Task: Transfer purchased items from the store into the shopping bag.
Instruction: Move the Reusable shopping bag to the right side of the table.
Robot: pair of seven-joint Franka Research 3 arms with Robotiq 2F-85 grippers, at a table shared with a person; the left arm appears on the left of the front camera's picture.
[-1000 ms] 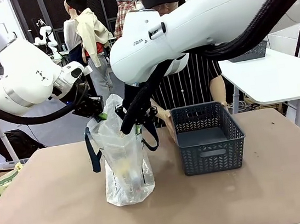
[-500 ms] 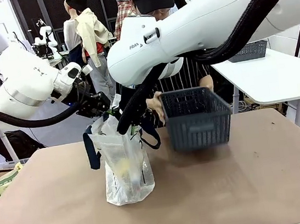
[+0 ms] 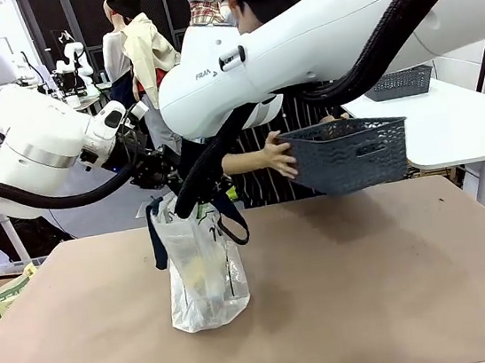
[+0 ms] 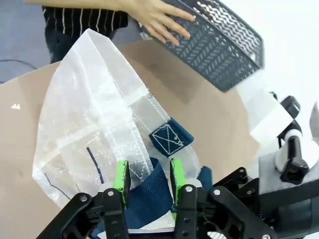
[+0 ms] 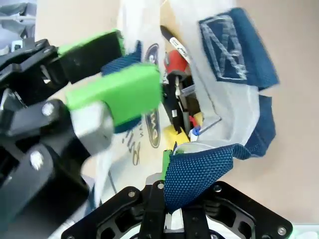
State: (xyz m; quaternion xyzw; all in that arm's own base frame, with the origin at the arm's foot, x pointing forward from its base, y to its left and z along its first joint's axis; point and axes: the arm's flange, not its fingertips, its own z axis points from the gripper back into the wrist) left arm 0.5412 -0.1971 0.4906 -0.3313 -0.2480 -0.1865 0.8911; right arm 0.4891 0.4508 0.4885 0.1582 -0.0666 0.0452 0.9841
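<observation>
Holding the shopping bag (image 3: 202, 267) open while a person lifts the basket (image 3: 351, 154) away.
Left hand (image 4: 149, 179) part-open around a strap, right hand (image 5: 172, 164) pinching another — items (image 5: 177, 94) look bagged; next, release.

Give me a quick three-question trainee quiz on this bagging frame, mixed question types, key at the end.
1. True or false: the basket rests on the table.
2. What does the right gripper hold? A) a navy strap handle of the shopping bag B) the basket rim C) a yellow packet
3. Fill in: in the left wrist view, a navy strap handle lies between the green pads of the left gripper, whose jaws stand ____.

Key
1. False: the person's hand holds it up, off the table, beside the shopping bag.
2. A: its jaws are shut on the handle at the bag's mouth; items show inside.
3. Apart: slightly spread, so a firm grip cannot be confirmed.
</observation>
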